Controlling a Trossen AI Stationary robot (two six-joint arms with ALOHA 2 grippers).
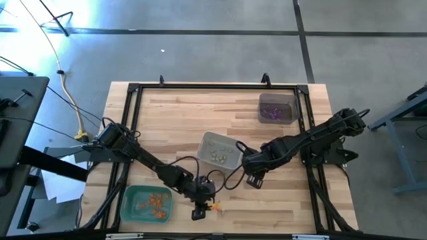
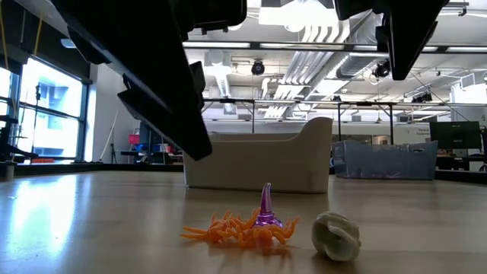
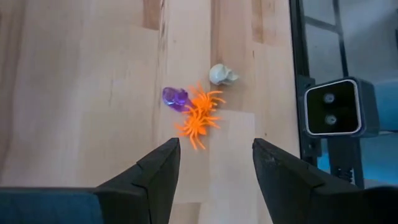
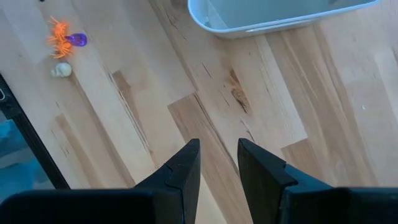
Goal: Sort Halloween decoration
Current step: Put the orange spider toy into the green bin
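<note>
Wooden table; left claw spread above orange spiders; right claw parted, empty.

Four tiny toys sit on the wood table, close to the camera. Two orange spiders lie flat with their legs spread out. A purple witch hat stands up, touching the spiders. A pale skull rests just beside them. Behind them is a white tray. Big dark arm parts hang down from above. A big room with lights shows far behind.
</note>
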